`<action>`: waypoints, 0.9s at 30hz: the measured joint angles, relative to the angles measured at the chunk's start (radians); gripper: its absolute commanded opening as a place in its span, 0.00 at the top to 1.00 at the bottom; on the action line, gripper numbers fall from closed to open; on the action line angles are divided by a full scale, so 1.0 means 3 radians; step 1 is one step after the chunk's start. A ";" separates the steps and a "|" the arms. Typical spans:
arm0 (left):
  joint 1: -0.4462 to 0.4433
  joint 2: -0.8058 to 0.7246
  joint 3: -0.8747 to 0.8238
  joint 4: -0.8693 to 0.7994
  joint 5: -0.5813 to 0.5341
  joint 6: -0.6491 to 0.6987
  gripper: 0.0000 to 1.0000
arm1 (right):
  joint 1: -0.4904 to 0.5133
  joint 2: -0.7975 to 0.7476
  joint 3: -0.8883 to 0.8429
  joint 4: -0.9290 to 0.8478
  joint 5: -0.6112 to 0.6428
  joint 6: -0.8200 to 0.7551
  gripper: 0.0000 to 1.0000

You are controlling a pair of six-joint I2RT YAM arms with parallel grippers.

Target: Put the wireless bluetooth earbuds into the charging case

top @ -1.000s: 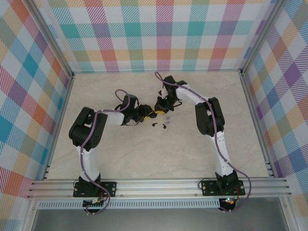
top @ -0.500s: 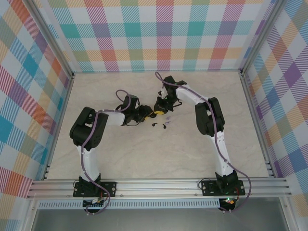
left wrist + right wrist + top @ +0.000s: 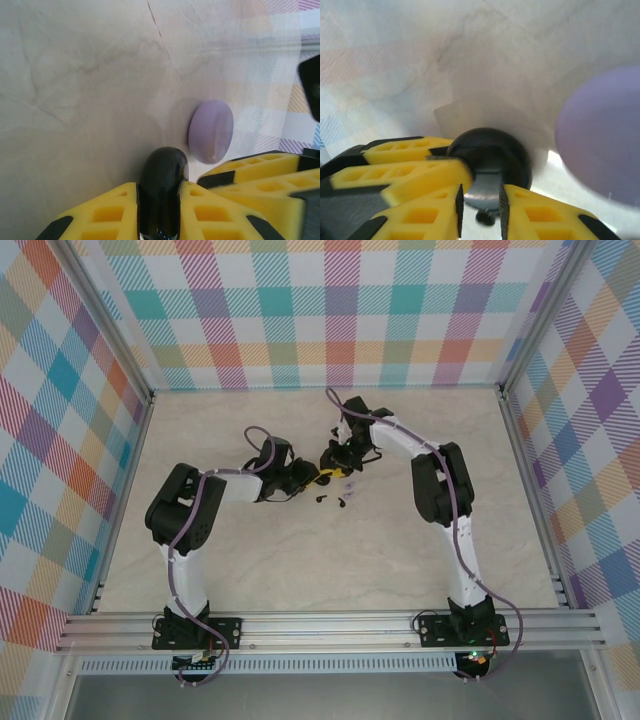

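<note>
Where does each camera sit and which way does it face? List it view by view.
Top external: above and behind the bases, looking down at the table; both whole arms show, left gripper and right gripper close together mid-table.
Left wrist: low over the table, looking along its yellow fingers, shut on a black case; lavender disc beyond.
Right wrist: low, looking past its own fingers at the black case.
Shared: both wrist views show the black case and lavender disc.
</note>
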 measured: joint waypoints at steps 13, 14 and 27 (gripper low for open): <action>-0.0009 -0.0596 -0.0009 -0.0301 -0.0020 0.0412 0.85 | -0.0568 -0.1403 -0.1148 0.0853 -0.0357 0.0053 0.56; -0.0009 -0.0624 -0.0009 -0.0289 -0.0008 0.0427 0.85 | -0.0604 -0.1405 -0.1183 0.0882 -0.0389 0.0052 0.55; -0.0009 -0.1102 -0.0052 0.0159 0.0601 0.0607 0.85 | -0.0707 -0.1708 -0.1728 0.1410 -0.1583 -0.0295 0.51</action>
